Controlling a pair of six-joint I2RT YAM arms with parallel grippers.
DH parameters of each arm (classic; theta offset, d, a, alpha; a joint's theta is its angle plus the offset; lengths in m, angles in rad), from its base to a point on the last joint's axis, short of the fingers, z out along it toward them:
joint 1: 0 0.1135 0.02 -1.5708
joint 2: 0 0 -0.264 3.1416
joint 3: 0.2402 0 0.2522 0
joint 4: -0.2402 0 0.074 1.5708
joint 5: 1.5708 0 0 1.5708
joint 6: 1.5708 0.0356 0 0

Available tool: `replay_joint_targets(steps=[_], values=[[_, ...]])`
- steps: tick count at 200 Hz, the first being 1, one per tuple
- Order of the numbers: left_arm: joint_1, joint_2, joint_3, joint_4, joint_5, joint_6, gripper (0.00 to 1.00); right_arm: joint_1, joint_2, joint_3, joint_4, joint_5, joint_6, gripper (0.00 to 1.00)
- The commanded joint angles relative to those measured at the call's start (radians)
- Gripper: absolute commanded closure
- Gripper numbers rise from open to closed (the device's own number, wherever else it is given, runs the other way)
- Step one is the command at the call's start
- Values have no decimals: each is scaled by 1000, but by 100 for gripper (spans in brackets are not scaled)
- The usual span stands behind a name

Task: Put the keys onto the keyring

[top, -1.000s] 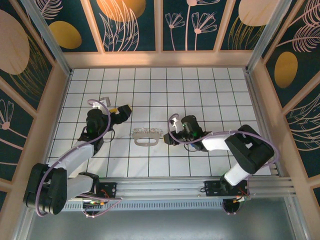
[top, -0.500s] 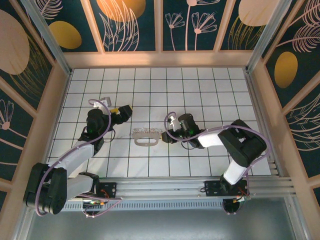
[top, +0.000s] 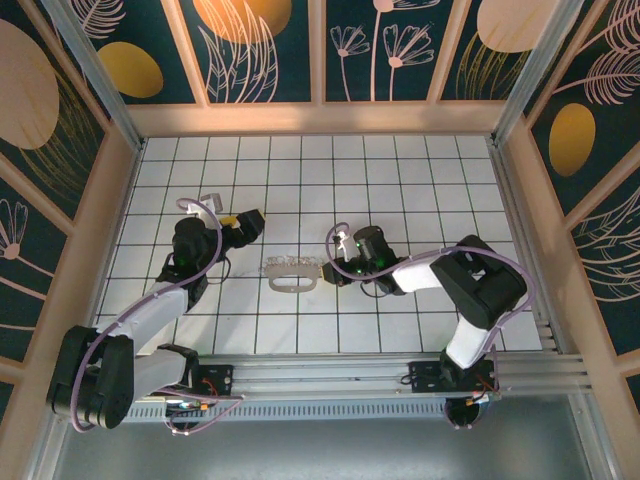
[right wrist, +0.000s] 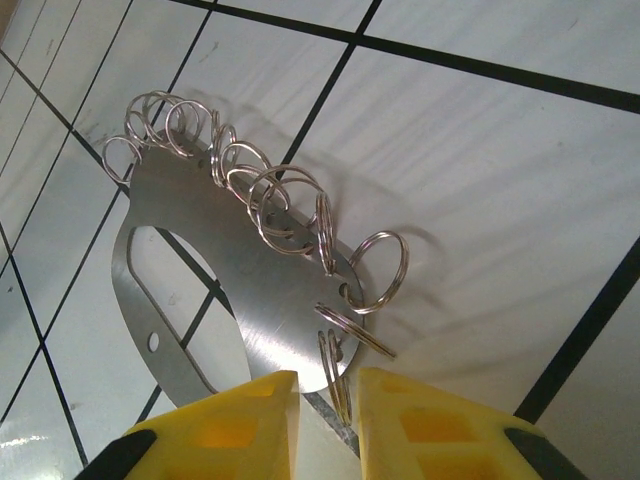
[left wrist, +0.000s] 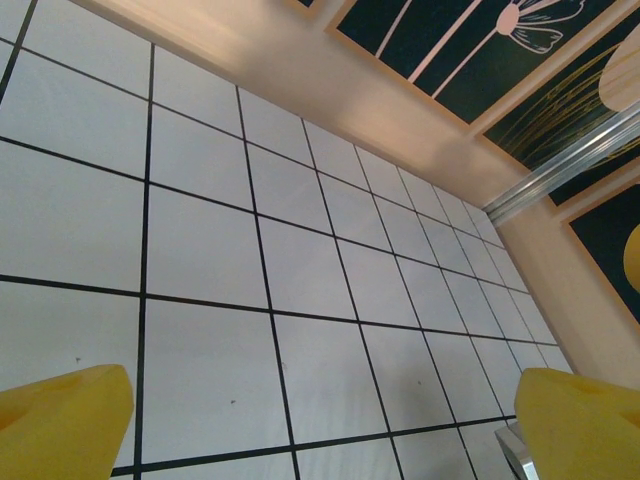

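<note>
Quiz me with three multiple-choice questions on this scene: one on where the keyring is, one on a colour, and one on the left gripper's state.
1. Where does the keyring lie?
A. held up in the air
B. on the tiles, one end at the right gripper
C. outside the tiled area

2. What colour are the gripper fingers?
A. yellow
B. red
C. blue

3. How does the left gripper stand?
A. shut on a key
B. shut on the keyring
C. wide open, nothing between

Answers:
1. B: the right wrist view shows its end between the fingers.
2. A: both wrist views show yellow.
3. C: its fingers sit far apart over bare tiles.
</note>
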Motion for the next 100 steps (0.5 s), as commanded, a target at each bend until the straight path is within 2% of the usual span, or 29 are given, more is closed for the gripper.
replay_joint_targets(steps=[1, 34, 100], values=[[-6, 7, 12, 49, 18, -3, 2, 7, 18, 26, 27, -15, -9, 79], [-8, 17, 11, 57, 21, -3, 2, 7, 20, 27, 24, -15, -10, 84], [-8, 25, 9, 67, 24, -4, 2, 7, 11, 43, -4, -18, -26, 100]])
